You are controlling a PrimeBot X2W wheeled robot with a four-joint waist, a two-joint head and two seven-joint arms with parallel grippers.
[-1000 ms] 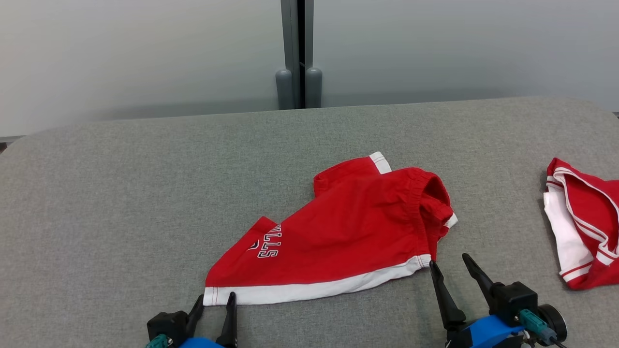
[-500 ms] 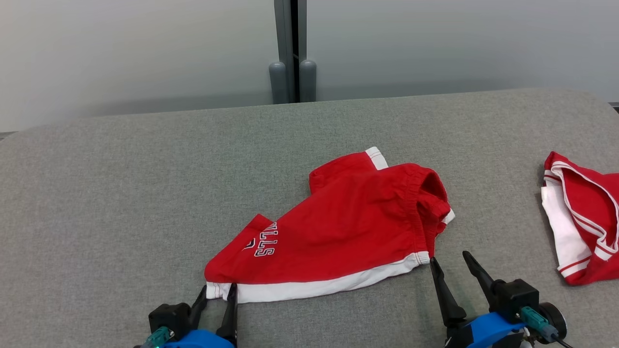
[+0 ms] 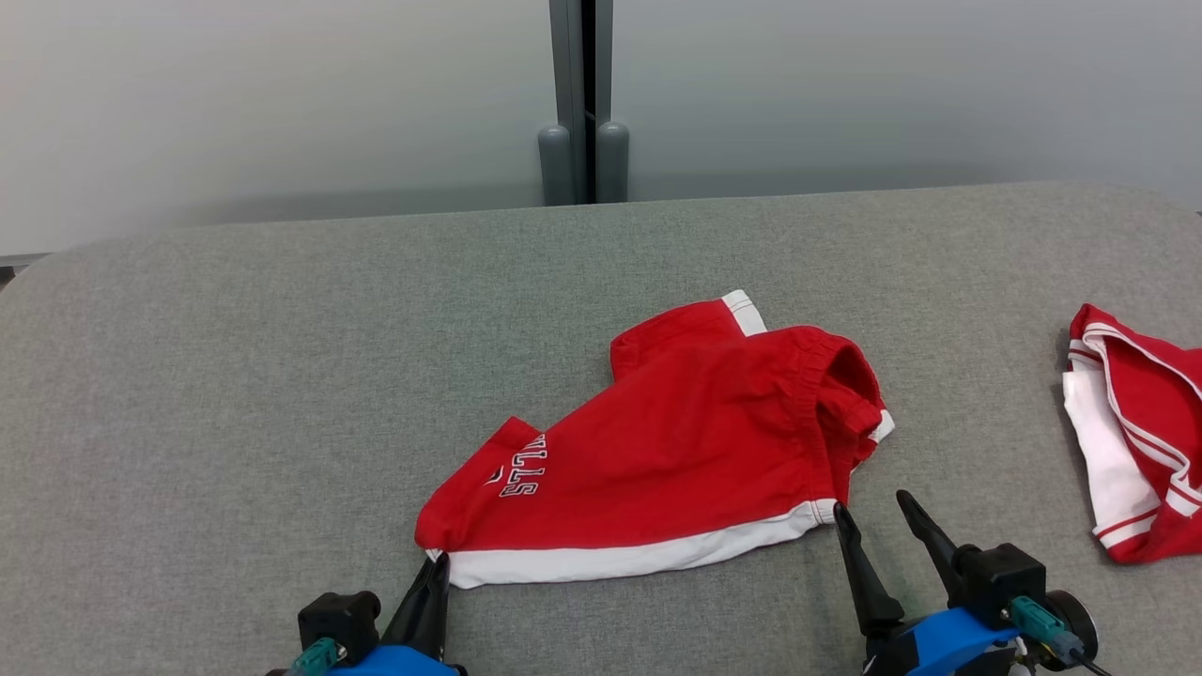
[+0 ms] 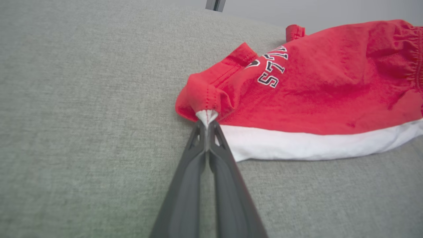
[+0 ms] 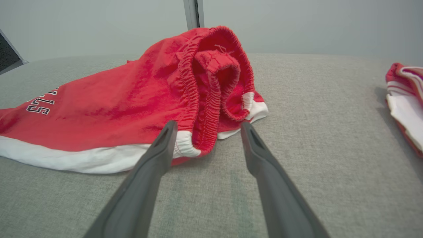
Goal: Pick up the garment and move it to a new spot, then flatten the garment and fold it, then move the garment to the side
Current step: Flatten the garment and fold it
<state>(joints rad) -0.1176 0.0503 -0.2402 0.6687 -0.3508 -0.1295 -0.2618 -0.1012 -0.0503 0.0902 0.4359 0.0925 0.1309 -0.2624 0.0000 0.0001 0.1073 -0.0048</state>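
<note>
At the near edge of the grey fabric-covered table (image 3: 235, 376), the left gripper (image 3: 439, 561) is seen with its two dark fingers pressed together. They are clamped on the near left corner of the red fabric shorts (image 3: 676, 441), where the white band (image 3: 639, 554) ends. That corner is bunched into a small peak at the fingertips.

The right gripper (image 3: 871, 503) is seen with its jaws apart at the near right corner of the shorts. Its left finger is placed at the end of the white band, just below the gathered elastic waistband (image 5: 190, 76), though contact cannot be told. Its right finger is set over bare table just beside the corner, and nothing is gripped there.

The shorts are spread on the middle of the table, with their long axis running from near left to far right. The white band is laid along the near edge and the white lettering (image 3: 524, 472) is found by the left end. The waistband end is pointed right, with its opening turned toward the right gripper.

Well apart, at the right edge, a second red and white garment (image 3: 1141, 432) is crumpled. Beyond the table, a pale wall (image 3: 282, 94) divided by a grey post (image 3: 582, 94) is seen.
</note>
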